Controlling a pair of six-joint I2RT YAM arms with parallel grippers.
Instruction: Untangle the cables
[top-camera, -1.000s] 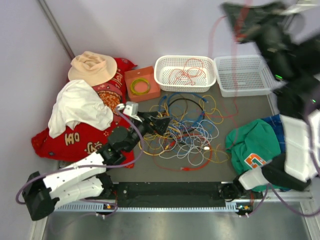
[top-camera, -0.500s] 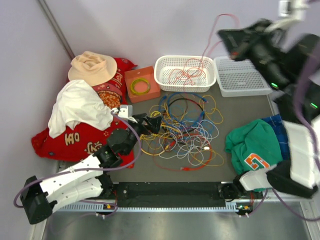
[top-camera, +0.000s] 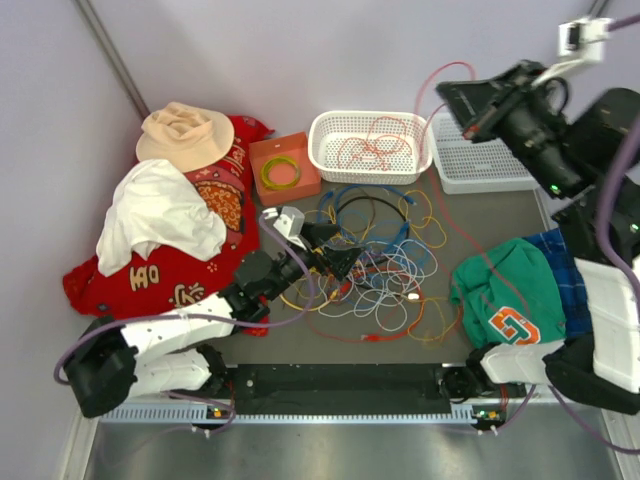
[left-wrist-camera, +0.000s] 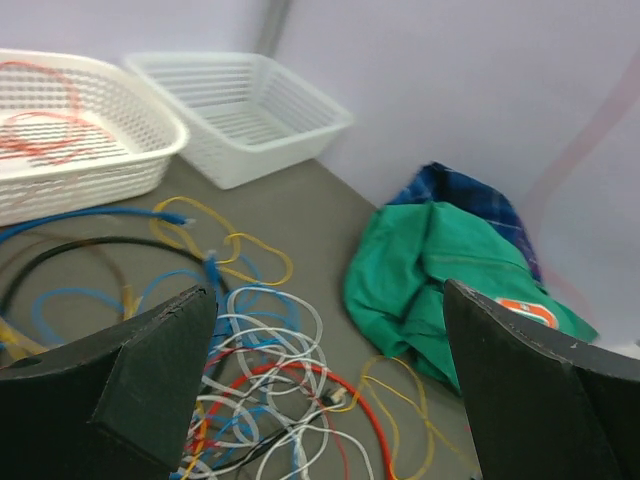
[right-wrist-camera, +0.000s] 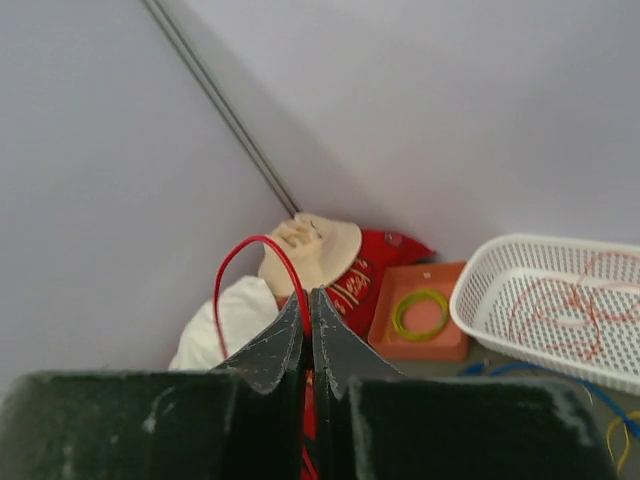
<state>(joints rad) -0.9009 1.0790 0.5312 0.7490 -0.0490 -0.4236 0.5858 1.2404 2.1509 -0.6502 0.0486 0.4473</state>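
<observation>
Multicolour cables (top-camera: 380, 265) tangled, L end effector (left-wrist-camera: 325, 300) wide, R end effector (right-wrist-camera: 308, 305) clenched on red cable (right-wrist-camera: 252, 239)

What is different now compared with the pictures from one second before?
The left gripper, open, moved right, further over the cable pile. The right gripper, shut on a red cable, came down toward the baskets in the top view. Baskets, clothes and hat stayed in place.
</observation>
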